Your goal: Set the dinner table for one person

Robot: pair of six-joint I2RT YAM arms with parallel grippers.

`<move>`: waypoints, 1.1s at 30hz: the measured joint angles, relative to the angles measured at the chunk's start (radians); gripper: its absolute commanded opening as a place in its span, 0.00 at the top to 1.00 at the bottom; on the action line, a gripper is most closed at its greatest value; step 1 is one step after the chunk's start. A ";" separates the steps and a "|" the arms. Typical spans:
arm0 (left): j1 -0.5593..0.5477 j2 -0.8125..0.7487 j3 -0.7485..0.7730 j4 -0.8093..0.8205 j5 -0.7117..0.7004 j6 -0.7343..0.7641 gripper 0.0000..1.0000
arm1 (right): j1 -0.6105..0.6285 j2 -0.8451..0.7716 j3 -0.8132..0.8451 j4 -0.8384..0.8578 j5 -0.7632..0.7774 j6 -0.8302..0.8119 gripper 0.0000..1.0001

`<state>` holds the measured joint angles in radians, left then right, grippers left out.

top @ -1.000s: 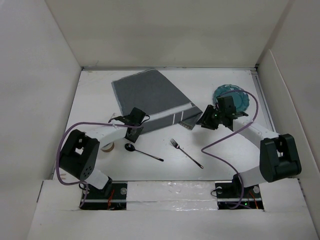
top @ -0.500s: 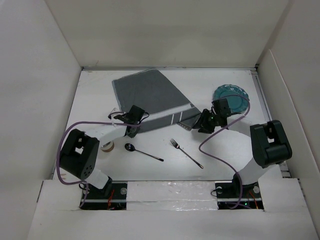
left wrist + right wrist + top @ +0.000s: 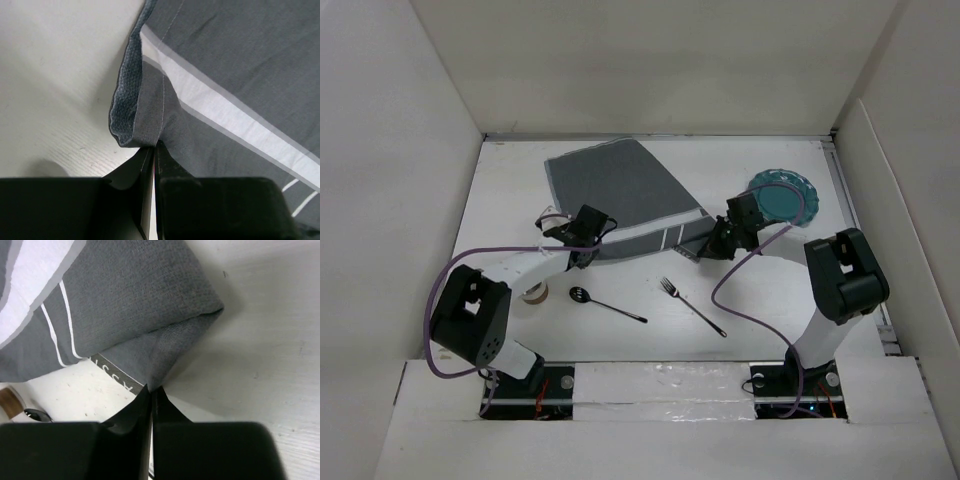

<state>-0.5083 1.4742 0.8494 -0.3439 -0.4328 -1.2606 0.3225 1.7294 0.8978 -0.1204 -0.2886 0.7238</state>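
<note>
The dark grey striped placemat (image 3: 620, 195) lies askew on the white dinner table (image 3: 510, 190). My left gripper (image 3: 582, 250) is shut on the mat's near left corner (image 3: 145, 125). My right gripper (image 3: 712, 248) is shut on the mat's near right corner (image 3: 165, 355), which is folded and lifted a little. A spoon (image 3: 605, 303) and a fork (image 3: 692, 305) lie on the table in front of the mat. A teal plate (image 3: 785, 196) sits at the right, behind my right arm.
A small brown-and-white cup (image 3: 533, 293) stands by my left arm. White walls enclose the table on three sides. Purple cables loop from both arms.
The left gripper has moved a little toward the far side with the mat's near left corner. The right arm has folded in closer to the mat.
</note>
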 measured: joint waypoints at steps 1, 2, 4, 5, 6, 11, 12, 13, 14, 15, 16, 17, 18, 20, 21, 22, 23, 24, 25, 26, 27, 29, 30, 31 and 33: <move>0.000 -0.003 0.005 -0.001 -0.002 0.008 1.00 | 0.000 0.000 0.000 -0.002 0.013 0.005 1.00; 0.000 -0.008 0.011 -0.003 -0.006 0.016 1.00 | 0.000 -0.003 0.000 -0.006 0.028 0.006 1.00; 0.000 -0.017 0.039 -0.013 -0.016 0.047 1.00 | 0.000 -0.024 0.000 -0.030 0.067 0.003 1.00; 0.000 -0.019 0.069 -0.023 -0.026 0.068 1.00 | 0.000 -0.042 0.002 -0.049 0.087 -0.004 1.00; 0.000 -0.019 0.108 -0.031 -0.040 0.100 1.00 | 0.000 -0.068 0.006 -0.077 0.112 -0.014 1.00; 0.021 -0.027 0.410 -0.037 -0.079 0.278 1.00 | 0.000 -0.237 0.116 -0.226 0.276 -0.082 1.00; 0.034 -0.032 0.470 -0.023 -0.080 0.315 1.00 | 0.000 -0.267 0.151 -0.247 0.305 -0.095 1.00; 0.047 -0.037 0.531 -0.018 -0.083 0.352 1.00 | 0.000 -0.292 0.183 -0.265 0.331 -0.105 1.00; 0.058 -0.041 0.590 -0.015 -0.085 0.386 1.00 | 0.001 -0.319 0.218 -0.278 0.361 -0.116 1.00; 0.066 -0.043 0.642 -0.011 -0.091 0.416 1.00 | 0.003 -0.345 0.254 -0.292 0.391 -0.128 1.00; 0.074 -0.046 0.691 -0.013 -0.097 0.443 1.00 | 0.006 -0.366 0.287 -0.308 0.422 -0.137 1.00; 0.079 -0.047 0.735 -0.013 -0.103 0.468 1.00 | 0.011 -0.383 0.323 -0.327 0.451 -0.150 1.00; 0.081 -0.048 0.774 -0.012 -0.107 0.489 1.00 | 0.015 -0.396 0.356 -0.342 0.473 -0.161 1.00; 0.085 -0.059 0.830 -0.009 -0.112 0.530 1.00 | 0.036 -0.421 0.440 -0.369 0.526 -0.194 1.00; 0.094 -0.060 0.850 -0.018 -0.104 0.544 1.00 | 0.044 -0.425 0.480 -0.389 0.550 -0.209 1.00; 0.103 -0.060 0.869 -0.019 -0.093 0.555 1.00 | 0.050 -0.426 0.517 -0.397 0.571 -0.225 1.00; 0.118 -0.058 0.883 -0.020 -0.080 0.564 1.00 | 0.056 -0.426 0.547 -0.401 0.587 -0.240 1.00; 0.137 -0.058 0.895 -0.019 -0.066 0.571 1.00 | 0.062 -0.423 0.583 -0.397 0.605 -0.262 1.00; 0.155 -0.053 0.909 -0.021 -0.058 0.576 1.00 | 0.066 -0.418 0.609 -0.395 0.622 -0.279 1.00; 0.171 -0.045 0.927 -0.020 -0.049 0.580 1.00 | 0.066 -0.407 0.638 -0.389 0.638 -0.303 1.00; 0.186 -0.030 0.950 -0.020 -0.044 0.583 1.00 | 0.064 -0.386 0.668 -0.381 0.653 -0.325 1.00; 0.209 0.026 1.024 -0.027 -0.029 0.587 1.00 | 0.048 -0.309 0.755 -0.370 0.676 -0.364 1.00; 0.219 0.062 1.069 -0.027 -0.016 0.589 1.00 | 0.037 -0.255 0.815 -0.376 0.683 -0.380 1.00; 0.230 0.101 1.114 -0.033 -0.004 0.589 1.00 | 0.025 -0.186 0.889 -0.382 0.690 -0.395 1.00; 0.258 0.190 1.213 -0.038 0.054 0.583 1.00 | 0.004 -0.057 1.032 -0.389 0.701 -0.420 1.00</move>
<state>-0.2504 1.6638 2.0628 -0.3820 -0.3786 -0.6781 0.3267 1.6722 1.9297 -0.5095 0.4122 0.3038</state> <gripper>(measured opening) 0.006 0.011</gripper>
